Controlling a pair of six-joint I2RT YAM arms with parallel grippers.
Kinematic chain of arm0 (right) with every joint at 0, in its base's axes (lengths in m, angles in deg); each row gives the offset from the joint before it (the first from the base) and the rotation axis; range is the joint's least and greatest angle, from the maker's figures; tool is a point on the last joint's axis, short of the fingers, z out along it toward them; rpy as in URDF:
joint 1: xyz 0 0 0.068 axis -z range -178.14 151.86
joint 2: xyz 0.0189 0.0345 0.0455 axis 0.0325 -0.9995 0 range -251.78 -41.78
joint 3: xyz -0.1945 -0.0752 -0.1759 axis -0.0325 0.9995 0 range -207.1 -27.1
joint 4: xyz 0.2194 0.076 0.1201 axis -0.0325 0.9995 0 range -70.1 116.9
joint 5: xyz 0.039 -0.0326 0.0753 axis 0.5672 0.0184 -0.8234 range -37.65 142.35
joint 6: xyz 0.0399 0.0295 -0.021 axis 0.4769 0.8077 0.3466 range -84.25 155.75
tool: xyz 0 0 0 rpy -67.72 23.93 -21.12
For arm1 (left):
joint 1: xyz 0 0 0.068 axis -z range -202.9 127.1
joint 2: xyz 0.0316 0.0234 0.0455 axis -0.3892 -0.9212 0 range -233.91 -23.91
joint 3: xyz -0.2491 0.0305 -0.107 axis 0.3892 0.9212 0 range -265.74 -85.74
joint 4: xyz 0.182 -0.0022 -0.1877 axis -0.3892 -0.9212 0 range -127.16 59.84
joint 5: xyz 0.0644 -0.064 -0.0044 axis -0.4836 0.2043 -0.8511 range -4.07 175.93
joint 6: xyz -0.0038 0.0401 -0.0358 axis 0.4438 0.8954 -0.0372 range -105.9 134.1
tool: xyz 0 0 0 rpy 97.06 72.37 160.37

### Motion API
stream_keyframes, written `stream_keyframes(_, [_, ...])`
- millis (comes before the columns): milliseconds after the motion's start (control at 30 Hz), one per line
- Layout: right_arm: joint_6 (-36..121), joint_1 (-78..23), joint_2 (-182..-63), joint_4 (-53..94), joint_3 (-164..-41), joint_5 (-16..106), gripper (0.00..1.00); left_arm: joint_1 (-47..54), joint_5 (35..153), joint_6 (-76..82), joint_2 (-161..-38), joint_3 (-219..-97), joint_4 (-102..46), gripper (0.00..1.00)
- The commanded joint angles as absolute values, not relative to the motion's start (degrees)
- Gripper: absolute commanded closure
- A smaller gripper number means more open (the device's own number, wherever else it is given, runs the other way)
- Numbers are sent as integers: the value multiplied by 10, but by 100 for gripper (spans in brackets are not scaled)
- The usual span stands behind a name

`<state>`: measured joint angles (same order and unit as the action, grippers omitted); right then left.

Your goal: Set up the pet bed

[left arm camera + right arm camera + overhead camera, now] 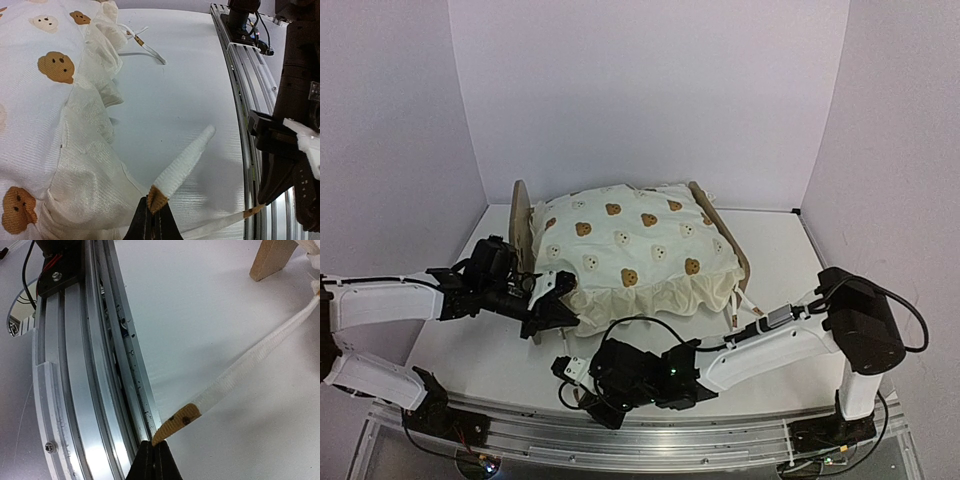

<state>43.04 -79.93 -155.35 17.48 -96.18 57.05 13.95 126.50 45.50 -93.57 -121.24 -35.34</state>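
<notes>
The pet bed (523, 215) sits just past my arms, bear-print bedding (630, 250) on top. My left claw (152, 212) pinches one tie string (185, 160) tight. My right claw (154, 446) pinches the other tie string (250, 365). I think tying is left.

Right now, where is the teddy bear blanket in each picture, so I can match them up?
Top external: the bear bedding is in the middle, lying over the pet bed.
Left wrist: the bear bedding fills the left side.
Right wrist: only a scrap of white cloth at the top right edge, probably its ruffle.
Shared landmark: the metal rail along the near edge.
</notes>
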Motion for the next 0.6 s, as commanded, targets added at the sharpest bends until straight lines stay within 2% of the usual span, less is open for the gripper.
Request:
stream_keyframes(0, [431,-799,-1518,170,-973,547,100,136,1246,457,-967,-1229,-316,100])
stream_keyframes(233, [431,-799,-1522,150,-973,538,100,141,1219,472,-992,-1228,-311,100])
stream_keyframes(367, [434,-799,-1524,138,-993,524,100,163,1219,541,-997,-1213,-339,99])
stream_keyframes(467, [440,-797,-1527,125,-1007,501,100,174,1215,574,-1000,-1211,-369,76])
stream_keyframes(567, [480,-781,-1527,103,-1001,476,100,173,1221,591,-986,-1233,-421,39])
